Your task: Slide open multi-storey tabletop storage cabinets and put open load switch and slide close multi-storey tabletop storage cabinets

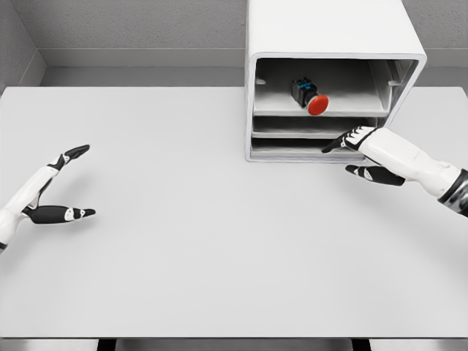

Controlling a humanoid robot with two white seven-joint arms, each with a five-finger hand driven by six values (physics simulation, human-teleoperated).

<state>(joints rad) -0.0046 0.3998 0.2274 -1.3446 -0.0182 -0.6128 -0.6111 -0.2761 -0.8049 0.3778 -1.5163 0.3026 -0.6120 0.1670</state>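
A white multi-storey cabinet (pixel 329 33) stands at the back right of the table. Its front shows stacked drawers. On the top tray lies the load switch (pixel 309 96), a black body with a red round button, resting tilted. My right hand (pixel 352 152) reaches in from the right, with its fingers (pixel 342 141) extended against the front edge of the lower drawers and its thumb below; it holds nothing. My left hand (pixel 69 183) hovers over the table at the far left, fingers spread, far from the cabinet.
The white table (pixel 190 241) spreads wide in front of the cabinet. A grey wall rises behind it. The table's near edge runs along the bottom of the view.
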